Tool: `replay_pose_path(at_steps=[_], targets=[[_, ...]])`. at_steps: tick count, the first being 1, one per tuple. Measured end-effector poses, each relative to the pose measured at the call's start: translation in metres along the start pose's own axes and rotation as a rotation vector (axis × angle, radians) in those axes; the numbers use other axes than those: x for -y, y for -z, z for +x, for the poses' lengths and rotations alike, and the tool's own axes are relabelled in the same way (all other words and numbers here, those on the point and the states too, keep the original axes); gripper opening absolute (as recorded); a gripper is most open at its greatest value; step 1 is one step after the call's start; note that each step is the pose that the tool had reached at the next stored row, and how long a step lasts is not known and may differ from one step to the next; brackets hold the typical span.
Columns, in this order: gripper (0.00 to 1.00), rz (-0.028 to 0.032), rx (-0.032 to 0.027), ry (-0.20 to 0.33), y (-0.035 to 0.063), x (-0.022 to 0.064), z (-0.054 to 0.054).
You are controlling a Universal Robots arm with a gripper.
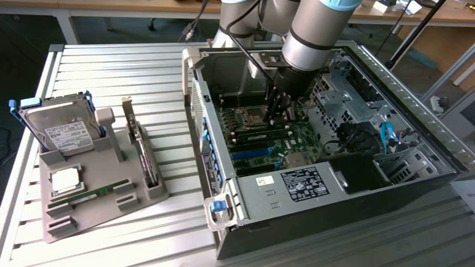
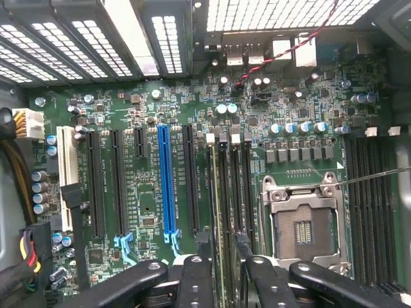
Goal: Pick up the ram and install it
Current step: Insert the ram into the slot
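Empty end effector [image 2: 223, 247], over motherboard [image 2: 148, 160] slots

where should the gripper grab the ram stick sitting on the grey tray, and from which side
Probably mid-length, pinching across its two flat faces and coming straight down from above. The ram stick is long, narrow and thin, and it sits low in the grey tray, whose raised blocks crowd its ends, so its upper long edge looks like the freest part.

Tight gap btw case walls [image 1: 222, 167]
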State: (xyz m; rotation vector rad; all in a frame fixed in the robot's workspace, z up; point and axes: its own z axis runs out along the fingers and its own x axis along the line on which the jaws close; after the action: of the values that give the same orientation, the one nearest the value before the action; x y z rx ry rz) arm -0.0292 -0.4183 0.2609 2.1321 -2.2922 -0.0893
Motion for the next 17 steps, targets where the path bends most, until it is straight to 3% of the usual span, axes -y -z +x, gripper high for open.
replay_pose_path(at_steps=[5,7,12,15,16,17], targets=[[0.26,0.0000,-0.0004,0.000,0.0001,0.0000,0.0000],[0.13,-0.0001,-0.0005,0.000,0.0002,0.0000,0.0000],[0.11,-0.0035,-0.0057,0.110,0.0000,0.0000,0.0000],[0.11,-0.0037,-0.0060,0.115,0.0001,0.0000,0.0000],[0.11,0.0017,-0.0058,0.115,-0.0001,0.0000,-0.0001],[0.11,0.0136,-0.0059,0.116,-0.0002,-0.0001,0.0000]])
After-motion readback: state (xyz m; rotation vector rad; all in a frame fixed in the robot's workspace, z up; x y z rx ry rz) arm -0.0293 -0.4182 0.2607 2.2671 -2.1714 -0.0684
